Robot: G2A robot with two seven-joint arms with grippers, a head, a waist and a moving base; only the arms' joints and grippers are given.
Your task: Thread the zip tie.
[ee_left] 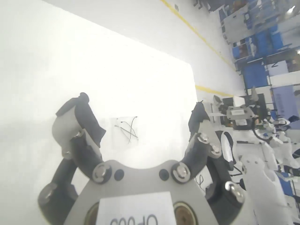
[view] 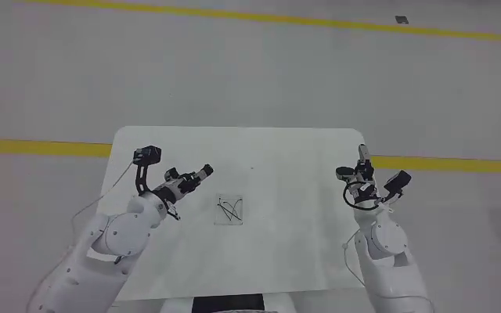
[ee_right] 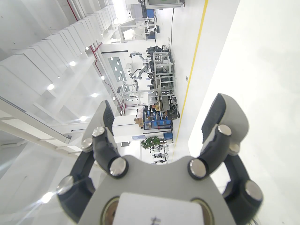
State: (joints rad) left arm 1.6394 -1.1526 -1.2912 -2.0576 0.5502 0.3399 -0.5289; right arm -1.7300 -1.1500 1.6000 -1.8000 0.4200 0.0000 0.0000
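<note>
White bench (view: 297,258), rounded corners, on a pale grey floor. Zip tie (view: 230,208) lies near the bench's middle, slightly toward the near edge, as thin dark strands crossing one another on a small pale square sheet (view: 220,221). How many strands there are cannot be told. Nothing touches it. Left claw (ee_left: 140,101) hangs over the left part of the bench, left of the sheet and apart from it, aimed rightward. In the left wrist view the zip tie sits ahead, in the gap between the two dark fingers (ee_left: 90,120). Those fingers are spread wide and hold nothing. Right claw (ee_right: 162,100) is at the bench's right edge, well apart from the zip tie, pointing toward the far side. Its fingers (ee_right: 212,114) are likewise spread wide with nothing between them. Yellow line (view: 47,147) on the floor passes behind the bench, showing at both its left and right sides. A second yellow line (view: 235,15) crosses the floor farther off. The wrist views take in a workshop hall behind, with racks and machines, blurred.
</note>
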